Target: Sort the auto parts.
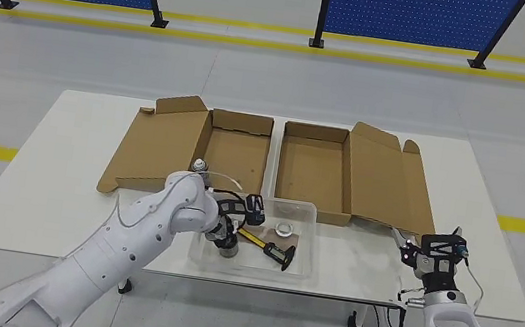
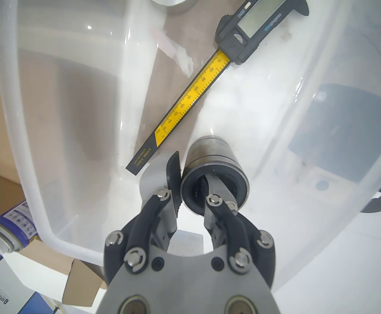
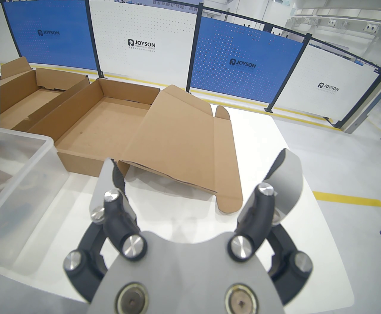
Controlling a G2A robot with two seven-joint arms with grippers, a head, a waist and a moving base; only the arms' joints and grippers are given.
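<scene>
A clear plastic bin [image 1: 308,210] sits at the table's front centre. In it lie a yellow-and-black digital caliper [image 2: 190,98], a metal ring [image 1: 283,231] and a steel bearing sleeve [image 2: 212,157]. My left gripper [image 2: 193,175] is down in the bin's left end, shut on the sleeve's wall with one finger inside the bore and the other outside. The sleeve [image 1: 227,246] stands near the bin's front left corner. My right gripper [image 3: 198,163] hangs open with nothing in it, over the table's front right [image 1: 437,251].
Two open cardboard boxes lie behind the bin, the left box [image 1: 237,150] and the right box [image 1: 310,170], each with its lid flap spread outward. A spray can [image 2: 12,226] stands just outside the bin by the left box. Blue and white fence panels stand beyond the table.
</scene>
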